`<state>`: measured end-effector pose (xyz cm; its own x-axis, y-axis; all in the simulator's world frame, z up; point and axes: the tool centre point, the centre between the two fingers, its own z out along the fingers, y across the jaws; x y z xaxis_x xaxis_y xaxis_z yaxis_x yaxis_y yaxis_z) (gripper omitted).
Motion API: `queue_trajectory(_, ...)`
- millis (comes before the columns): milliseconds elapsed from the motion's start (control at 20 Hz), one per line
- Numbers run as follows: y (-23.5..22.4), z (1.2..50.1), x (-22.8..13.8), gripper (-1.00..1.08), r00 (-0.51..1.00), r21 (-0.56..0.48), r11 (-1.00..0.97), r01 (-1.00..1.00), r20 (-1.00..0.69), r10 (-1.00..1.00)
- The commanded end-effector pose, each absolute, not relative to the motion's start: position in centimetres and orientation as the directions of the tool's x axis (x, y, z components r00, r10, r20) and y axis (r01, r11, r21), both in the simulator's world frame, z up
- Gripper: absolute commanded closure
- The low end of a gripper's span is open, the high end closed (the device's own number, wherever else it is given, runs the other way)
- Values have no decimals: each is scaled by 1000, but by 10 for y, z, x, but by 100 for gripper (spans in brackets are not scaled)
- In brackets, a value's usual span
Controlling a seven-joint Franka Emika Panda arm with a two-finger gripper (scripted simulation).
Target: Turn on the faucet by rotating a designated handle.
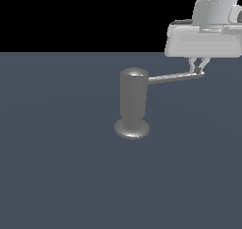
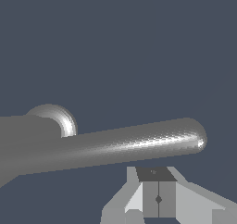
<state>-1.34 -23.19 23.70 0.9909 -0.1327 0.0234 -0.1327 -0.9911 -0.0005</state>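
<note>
The faucet (image 1: 133, 100) is a dull grey upright cylinder with a domed top and a round disc foot, standing mid-scene. Its handle (image 1: 175, 77) is a thin grey rod that sticks out from the cylinder's upper part toward the exterior view's right. My gripper (image 1: 197, 70) hangs from above at the rod's round far end, with its tips right at the rod. In the wrist view the handle (image 2: 129, 146) runs across the picture, with the faucet body (image 2: 23, 135) at one end. My gripper (image 2: 158, 197) is shut there, pads pressed together beside the rod with nothing between them.
A flat dark blue-grey floor (image 1: 71, 176) spreads all around the faucet. Beyond its far edge there is only black. The arm's pale wrist housing (image 1: 203, 43) is above the handle's end.
</note>
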Motion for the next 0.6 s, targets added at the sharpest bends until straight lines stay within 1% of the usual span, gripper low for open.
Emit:
queue_trajectory(0,-227,231,-3,108,992,-1,-992,-126,18,-126)
queue_trajectory(550,-230,228,29,108,991,-1,-991,-134,12,-134)
